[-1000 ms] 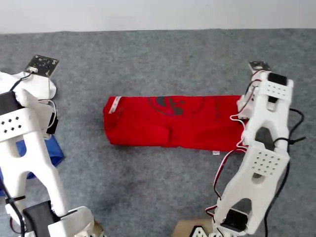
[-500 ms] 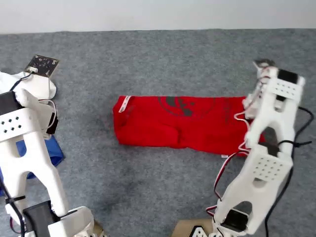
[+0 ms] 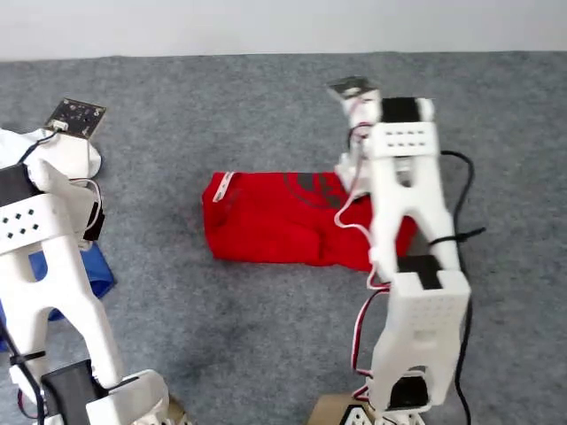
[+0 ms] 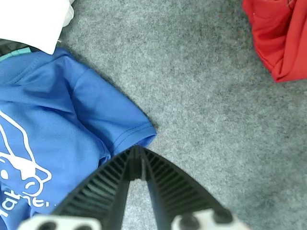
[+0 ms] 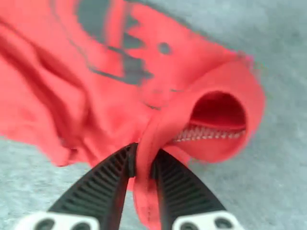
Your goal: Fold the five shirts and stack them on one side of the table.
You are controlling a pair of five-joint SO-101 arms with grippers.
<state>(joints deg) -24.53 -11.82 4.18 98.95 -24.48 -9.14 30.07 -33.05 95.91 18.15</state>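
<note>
A red shirt (image 3: 279, 221) with a dark print lies across the middle of the grey table, folded into a long strip. My right gripper (image 5: 142, 163) is shut on a fold of the red shirt (image 5: 158, 96) and holds its right end lifted over the middle of the strip. In the high view this arm (image 3: 403, 177) covers the shirt's right part. My left gripper (image 4: 140, 160) is shut with nothing in it, above the grey surface at the edge of a blue shirt (image 4: 53, 120). The blue shirt (image 3: 93, 270) and a white shirt (image 3: 62, 155) lie at the table's left side.
The white shirt (image 4: 36, 19) overlaps the blue one, with a dark teal cloth edge (image 4: 12, 48) between them. A small circuit board (image 3: 76, 116) sits at the far left. A brown patch (image 3: 332, 412) lies at the front edge. Grey table (image 3: 221, 336) stretches in front of the red shirt.
My right gripper has swung left with the red shirt's right end, folding it over toward the middle. The whole shirt slid slightly right first. The left arm has not moved.
</note>
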